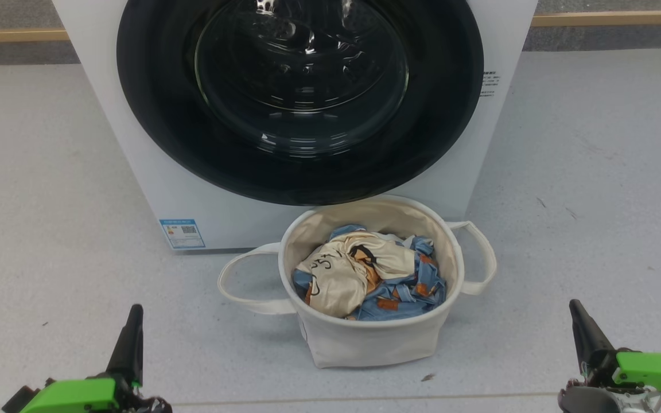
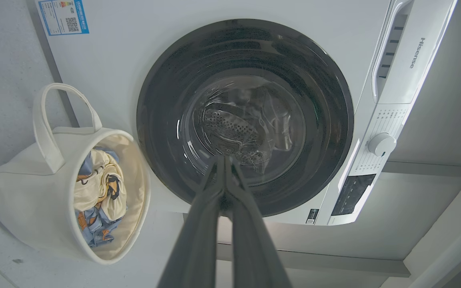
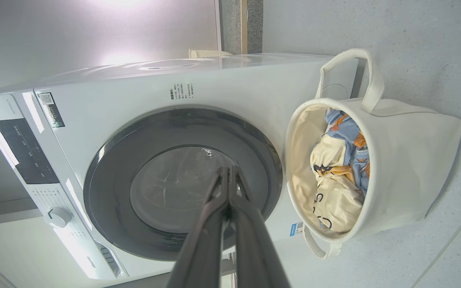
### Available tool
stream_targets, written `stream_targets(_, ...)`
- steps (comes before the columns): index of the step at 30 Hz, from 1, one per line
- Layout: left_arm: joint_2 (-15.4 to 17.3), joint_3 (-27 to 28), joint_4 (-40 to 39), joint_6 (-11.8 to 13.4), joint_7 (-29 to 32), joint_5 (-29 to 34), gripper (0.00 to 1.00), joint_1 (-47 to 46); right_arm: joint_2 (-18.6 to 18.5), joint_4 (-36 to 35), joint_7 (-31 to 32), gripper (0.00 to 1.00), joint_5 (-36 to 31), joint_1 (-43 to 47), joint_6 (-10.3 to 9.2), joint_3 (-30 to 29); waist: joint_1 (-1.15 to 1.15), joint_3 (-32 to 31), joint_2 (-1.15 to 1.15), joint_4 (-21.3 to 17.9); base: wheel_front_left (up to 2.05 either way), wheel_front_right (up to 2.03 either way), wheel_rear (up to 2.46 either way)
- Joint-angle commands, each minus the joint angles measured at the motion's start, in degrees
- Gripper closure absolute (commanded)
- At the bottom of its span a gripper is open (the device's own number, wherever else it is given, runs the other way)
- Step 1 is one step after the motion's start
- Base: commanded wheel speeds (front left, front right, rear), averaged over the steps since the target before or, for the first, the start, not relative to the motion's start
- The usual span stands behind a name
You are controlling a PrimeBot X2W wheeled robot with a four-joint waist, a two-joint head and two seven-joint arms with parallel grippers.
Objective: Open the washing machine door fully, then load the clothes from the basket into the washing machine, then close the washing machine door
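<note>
left gripper (image 1: pixel 131 335) and right gripper (image 1: pixel 584 330) were pinched together, empty, lower corners; glossy black-rimmed round glass door (image 1: pixel 302 97) was closed upper centre, round cream canvas basket (image 1: pixel 365 344) just below, so its swing could have knocked it

A laundry corner, domestic in its gear. A white front-loading washer (image 1: pixel 175 189) stands on a pale grey speckled floor (image 1: pixel 594 172), and a canvas basket (image 1: pixel 376 344) of clothes (image 1: pixel 365 269) sits just before it. The washer has a dial (image 2: pixel 381 144), a dark display panel (image 2: pixel 352 194) and a blue label (image 1: pixel 181 233) (with a QR code on it). Behind it, a wooden strip (image 1: pixel 611 19) runs along the foot of a grey wall (image 1: pixel 611 39). Whether this is a home or a mock-up room cannot be told.
</note>
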Motion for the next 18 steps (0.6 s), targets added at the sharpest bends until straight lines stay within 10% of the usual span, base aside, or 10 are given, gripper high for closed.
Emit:
stream_targets(1,0.39,2.0,-1.52,-0.4,0.5,0.25,1.0,-1.51,-0.33,-1.75,0.48,1.0,-0.25,-2.82,0.01,1.09,0.0,0.0,0.0,0.0,0.0,0.0,0.0)
stream_targets(18,0.39,2.0,-1.52,-0.4,0.51,0.25,1.0,-1.51,-0.32,-1.74,0.47,1.0,-0.24,-2.82,0.01,1.1,0.0,0.0,0.0,0.0,0.0,0.0,0.0)
